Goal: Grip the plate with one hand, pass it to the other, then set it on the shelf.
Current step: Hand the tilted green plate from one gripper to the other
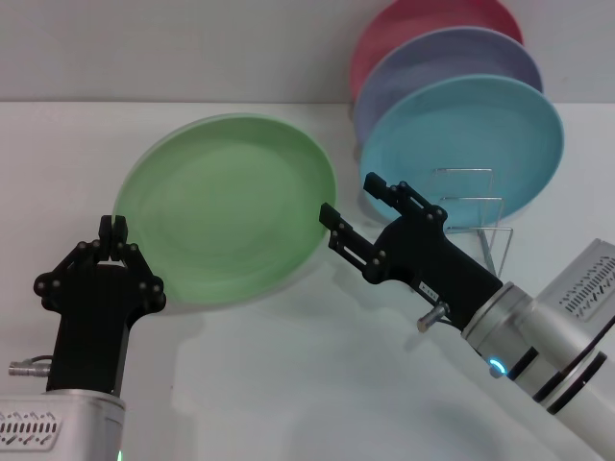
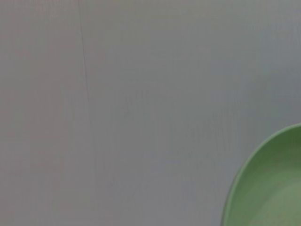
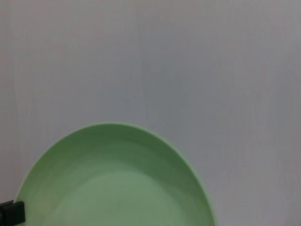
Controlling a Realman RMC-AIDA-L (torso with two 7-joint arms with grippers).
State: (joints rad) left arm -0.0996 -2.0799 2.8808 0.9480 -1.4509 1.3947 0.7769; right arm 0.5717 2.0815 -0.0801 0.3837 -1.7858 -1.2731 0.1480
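The green plate [image 1: 226,206] hangs raised off the tabletop [image 1: 288,384], pinched at its near-left rim by the left hand [image 1: 113,229], clenched on the edge. The right hand [image 1: 348,209], fingers spread, sits at the opposite rim, seemingly lined up for the pass. The shelf [image 1: 478,219] waits beside the blue plate [image 1: 466,144].

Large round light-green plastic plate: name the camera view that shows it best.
Head view: the large round light-green plastic plate appears whole there, between both grippers. The right wrist view shows most of it, the left wrist view only a rim section.
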